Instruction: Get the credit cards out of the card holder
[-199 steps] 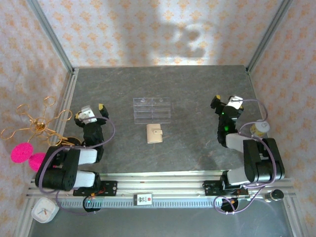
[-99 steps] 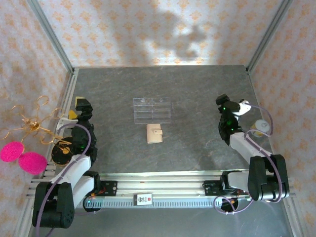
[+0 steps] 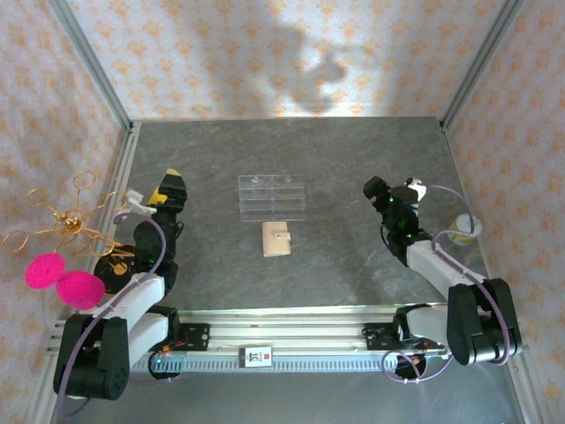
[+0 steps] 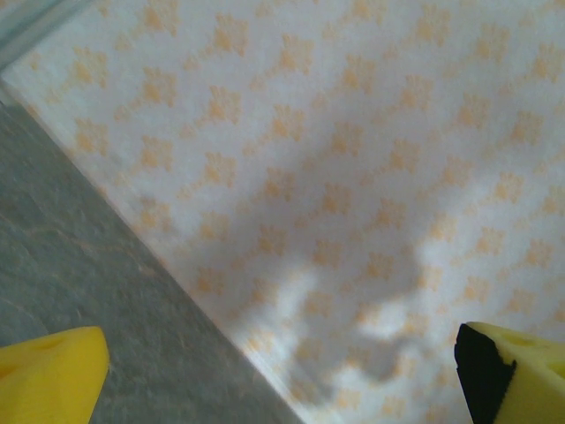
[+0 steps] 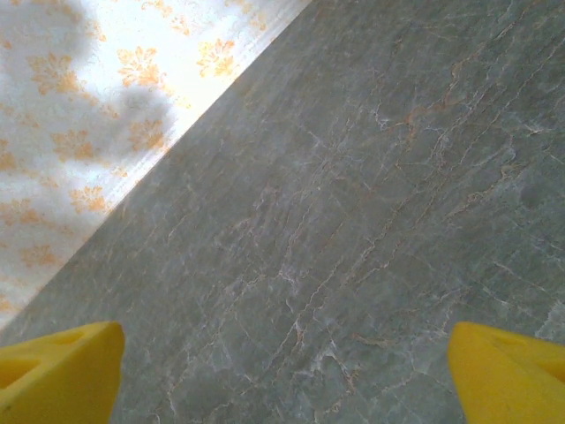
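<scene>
The card holder (image 3: pixel 277 238) lies shut and flat on the grey tabletop (image 3: pixel 353 159), about midway between the left and right edges and somewhat nearer the near edge than the far one, its small snap tab facing the right edge. Just beyond it, toward the far edge, sits a clear compartment tray (image 3: pixel 272 196); the two are so close that it cannot be told whether they touch. Neither gripper touches the card holder or the tray. The left gripper (image 3: pixel 169 187) hangs above the tabletop near its left edge, well apart from the card holder, its tip pointing toward the far edge. In the left wrist view the left gripper (image 4: pixel 282 380) stands spread wide, its yellow fingertips (image 4: pixel 48 371) sitting at opposite lower corners of the picture, with nothing between them but a strip of tabletop and the patterned wall behind it. The right gripper (image 3: pixel 375 188) is over the right half of the tabletop, closer to the right edge than to the card holder and well apart from it. In the right wrist view the right gripper (image 5: pixel 282 371) is likewise spread wide and empty, its yellow fingertips (image 5: pixel 57 367) far apart over bare veined tabletop, with the patterned wall in the upper left corner
</scene>
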Controlling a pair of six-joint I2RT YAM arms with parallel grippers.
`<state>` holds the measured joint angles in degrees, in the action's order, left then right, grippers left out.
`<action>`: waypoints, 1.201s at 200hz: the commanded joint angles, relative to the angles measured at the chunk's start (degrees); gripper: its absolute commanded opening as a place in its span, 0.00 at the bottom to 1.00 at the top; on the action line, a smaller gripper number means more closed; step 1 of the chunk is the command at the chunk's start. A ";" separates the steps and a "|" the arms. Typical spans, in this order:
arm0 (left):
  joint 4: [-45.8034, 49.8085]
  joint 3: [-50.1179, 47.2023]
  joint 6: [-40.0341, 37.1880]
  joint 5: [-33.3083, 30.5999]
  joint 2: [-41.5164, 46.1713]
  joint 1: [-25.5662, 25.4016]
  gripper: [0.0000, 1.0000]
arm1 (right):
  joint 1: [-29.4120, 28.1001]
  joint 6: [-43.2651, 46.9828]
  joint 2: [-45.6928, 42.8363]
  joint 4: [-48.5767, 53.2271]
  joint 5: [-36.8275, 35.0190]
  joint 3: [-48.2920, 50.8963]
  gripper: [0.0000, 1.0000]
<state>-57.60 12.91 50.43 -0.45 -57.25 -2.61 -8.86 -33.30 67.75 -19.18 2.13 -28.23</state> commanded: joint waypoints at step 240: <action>20.38 5.99 -10.12 15.67 -23.58 -33.57 0.61 | -32.27 7.24 22.94 -2.76 18.45 -8.86 0.44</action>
<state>-31.59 19.11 39.57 11.05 -78.48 -36.01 -40.51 -26.09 89.01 -19.05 19.49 -34.72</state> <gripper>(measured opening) 0.607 0.465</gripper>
